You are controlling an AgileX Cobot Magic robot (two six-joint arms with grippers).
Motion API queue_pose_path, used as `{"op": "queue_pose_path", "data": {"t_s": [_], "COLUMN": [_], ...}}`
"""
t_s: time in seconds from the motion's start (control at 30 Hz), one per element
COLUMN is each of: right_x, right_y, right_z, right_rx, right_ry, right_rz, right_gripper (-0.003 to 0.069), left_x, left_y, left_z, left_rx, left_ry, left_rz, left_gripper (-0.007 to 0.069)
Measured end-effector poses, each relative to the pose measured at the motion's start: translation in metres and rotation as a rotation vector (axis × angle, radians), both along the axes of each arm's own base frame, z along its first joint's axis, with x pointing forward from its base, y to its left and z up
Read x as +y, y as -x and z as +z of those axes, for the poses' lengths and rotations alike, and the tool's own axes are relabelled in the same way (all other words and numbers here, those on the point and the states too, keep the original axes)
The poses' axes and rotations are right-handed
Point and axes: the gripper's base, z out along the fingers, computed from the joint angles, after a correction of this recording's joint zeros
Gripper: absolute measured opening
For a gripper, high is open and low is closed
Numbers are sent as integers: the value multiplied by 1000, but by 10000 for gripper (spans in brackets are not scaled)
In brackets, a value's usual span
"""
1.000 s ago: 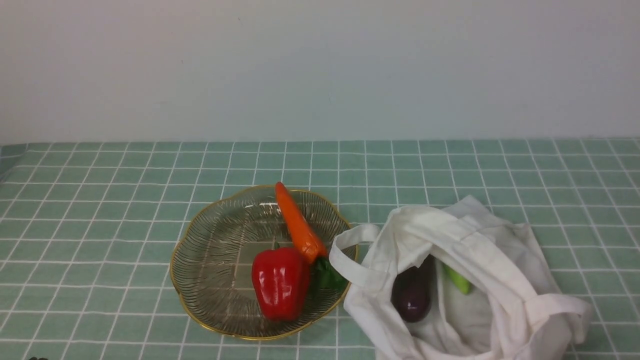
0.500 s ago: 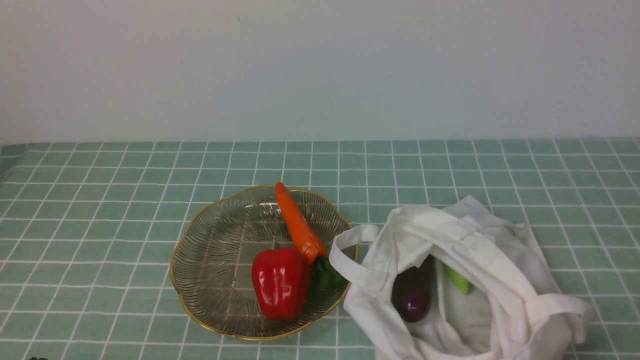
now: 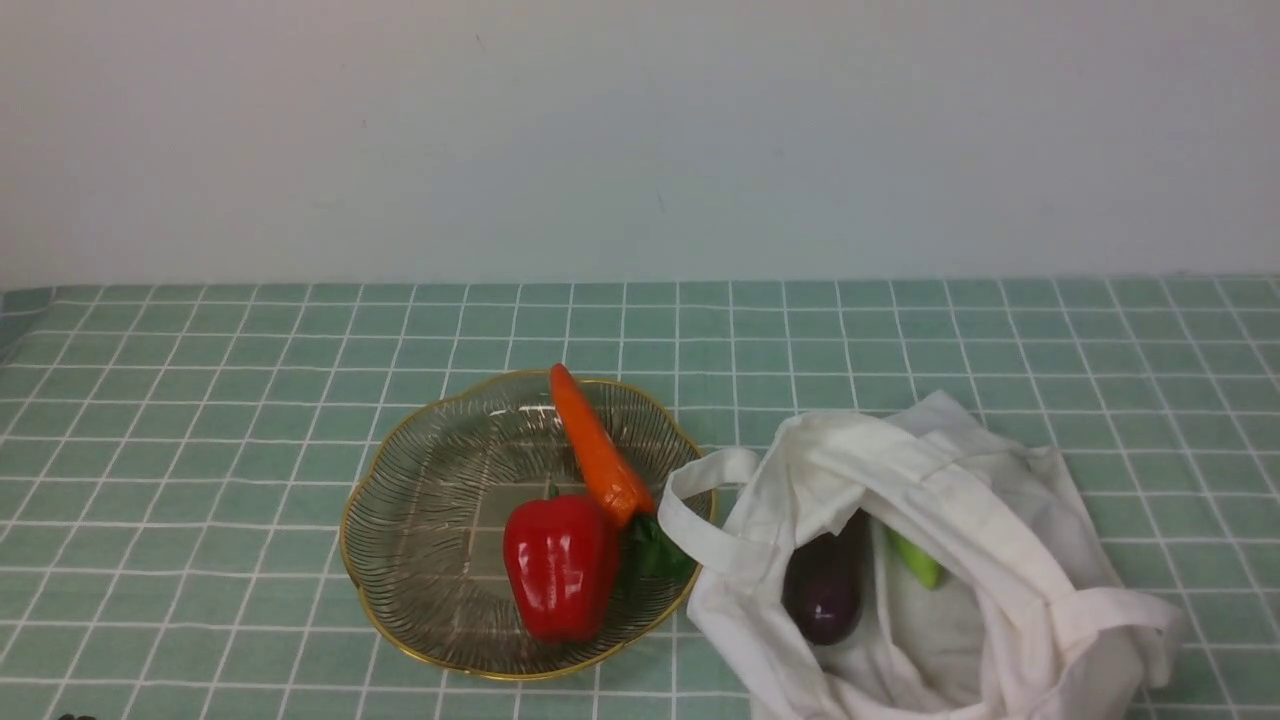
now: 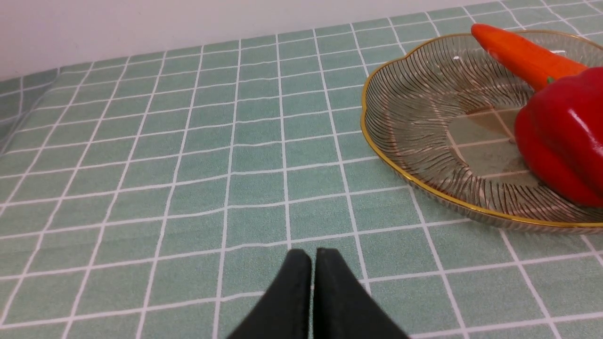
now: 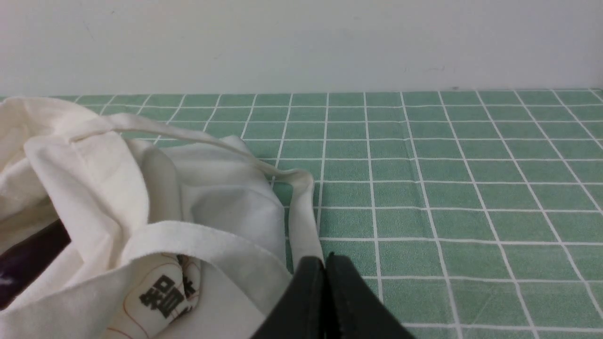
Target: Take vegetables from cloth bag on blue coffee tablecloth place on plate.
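The glass plate (image 3: 420, 520) with a gold rim sits on the teal checked tablecloth (image 3: 200, 400), holding an orange carrot (image 3: 595, 450) and a red pepper (image 3: 560, 565). To its right lies the white cloth bag (image 3: 960, 500), mouth open, with a purple eggplant (image 3: 822, 595) and a light-green piece (image 3: 918, 562) inside. Neither arm shows in the front view. My left gripper (image 4: 313, 256) is shut and empty, low over the cloth, short of the plate (image 4: 400, 160). My right gripper (image 5: 325, 261) is shut and empty beside the bag (image 5: 188, 197).
A plain pale wall (image 3: 640, 140) rises behind the table's far edge. Bare tablecloth stretches left of the plate (image 3: 150, 480) and behind the bag (image 3: 1000, 340). The bag's handle (image 3: 700, 500) drapes over the plate's right rim.
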Motion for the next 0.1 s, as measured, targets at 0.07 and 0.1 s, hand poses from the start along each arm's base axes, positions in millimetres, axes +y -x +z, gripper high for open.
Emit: {"op": "queue_pose_path", "data": {"t_s": [0.07, 0.1], "right_x": [0, 0], "right_y": [0, 0], "right_z": [0, 0], "right_rx": [0, 0], "right_ry": [0, 0], "right_rz": [0, 0], "right_gripper": [-14, -14], "left_x": [0, 0], "left_y": [0, 0], "left_z": [0, 0], "left_rx": [0, 0], "left_ry": [0, 0], "left_rz": [0, 0], "left_gripper": [-8, -8]}}
